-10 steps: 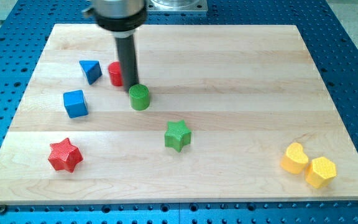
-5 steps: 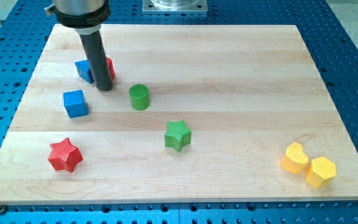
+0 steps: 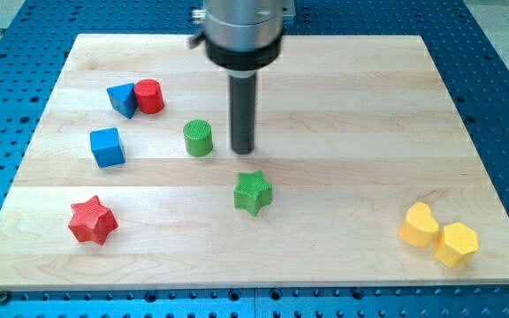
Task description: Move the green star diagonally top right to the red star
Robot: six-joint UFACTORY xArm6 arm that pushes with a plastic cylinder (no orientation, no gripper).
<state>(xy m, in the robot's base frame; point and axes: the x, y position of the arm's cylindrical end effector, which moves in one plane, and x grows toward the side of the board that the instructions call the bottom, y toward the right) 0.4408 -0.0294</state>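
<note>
Resting tip (image 3: pixel 243 150): just right of green cylinder (image 3: pixel 198 139), beyond green star (image 3: pixel 253 192)
Red star (image 3: pixel 92 220): near left of desk (image 3: pixel 343 97)
Fingers: none, only a rod

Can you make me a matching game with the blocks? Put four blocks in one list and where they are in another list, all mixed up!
Blocks:
1. green star
2. red star
3. yellow blocks
4. green cylinder

Places:
A. at the board's bottom right, two touching each other
B. near the board's bottom left corner
C. just left of my tip
D. just below my tip, near the board's middle

Pairs: 1-D, 2-B, 3-A, 4-C
</note>
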